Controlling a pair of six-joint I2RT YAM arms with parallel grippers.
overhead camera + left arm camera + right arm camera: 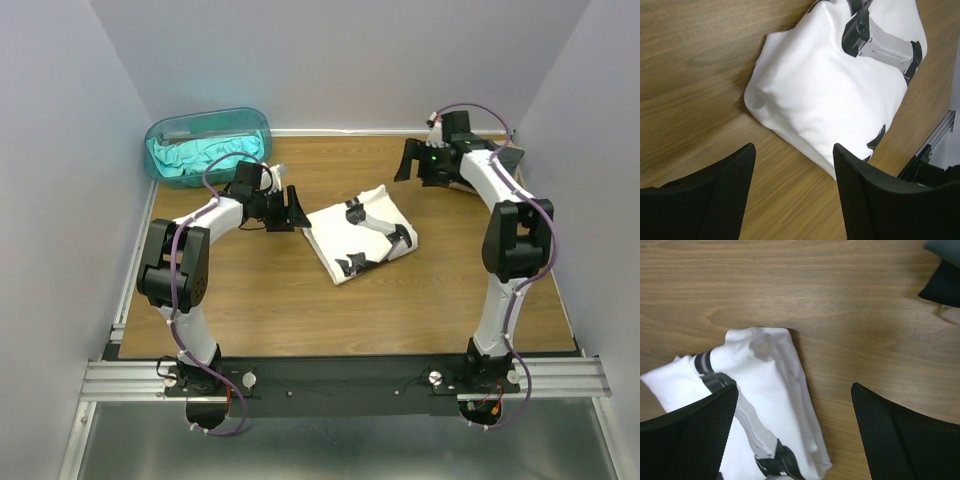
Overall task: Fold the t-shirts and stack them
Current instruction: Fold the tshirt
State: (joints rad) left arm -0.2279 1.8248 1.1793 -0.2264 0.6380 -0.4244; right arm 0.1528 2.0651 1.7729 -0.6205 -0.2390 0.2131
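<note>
A white t-shirt (360,235) with black and grey print lies folded in the middle of the wooden table. Crumpled teal t-shirt cloth (200,155) fills a tub at the back left. My left gripper (291,207) hovers just left of the white shirt, open, with only bare wood between its fingers (725,195). In its wrist view, the white shirt (840,85) lies just beyond the fingertips. My right gripper (416,163) hangs open behind and to the right of the shirt. The white shirt (770,390) shows under its left finger (700,430), not gripped.
The translucent teal tub (255,122) stands in the back left corner against the wall. Walls close in the table on three sides. A dark shape (942,282) sits at the top right corner of the right wrist view.
</note>
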